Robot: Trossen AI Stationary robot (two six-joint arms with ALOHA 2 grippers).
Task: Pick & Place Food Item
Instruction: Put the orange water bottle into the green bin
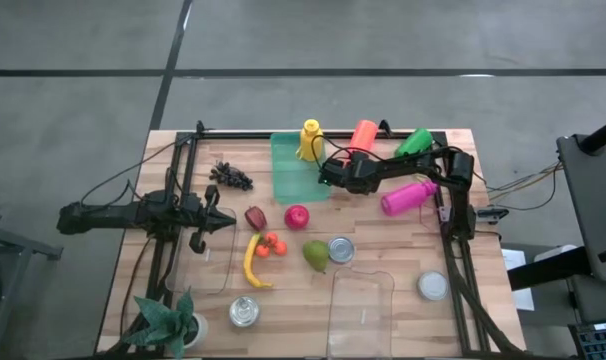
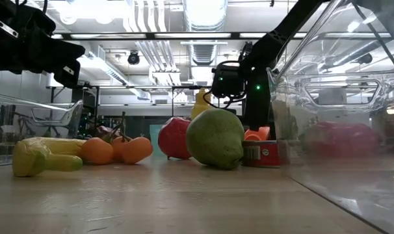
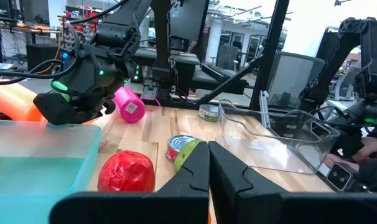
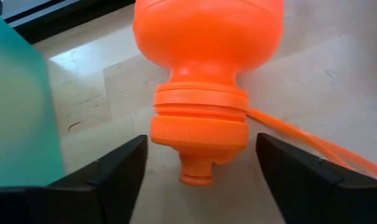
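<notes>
The left gripper (image 1: 223, 222) hung with its fingers pressed together on nothing, near the table's left side, a clear plastic container (image 1: 205, 262) just below it. Ahead of its tips lay a dark red fruit (image 1: 255, 217) and a red apple (image 1: 296, 217), with open wood between them. The right gripper (image 1: 330, 174) stood open at the back of the table (image 1: 383, 250), beside the right edge of the green tray (image 1: 295, 170). In the right wrist view its two fingers (image 4: 114, 165) flanked the cap end of the orange bottle (image 4: 204, 93), with a gap on each side and neither finger touching it. The bottle lay on its side, its long axis in line with the gripper's reach, cap toward the gripper and body away. Behind the gripper's wrist lay a pink bottle (image 1: 408, 197).
</notes>
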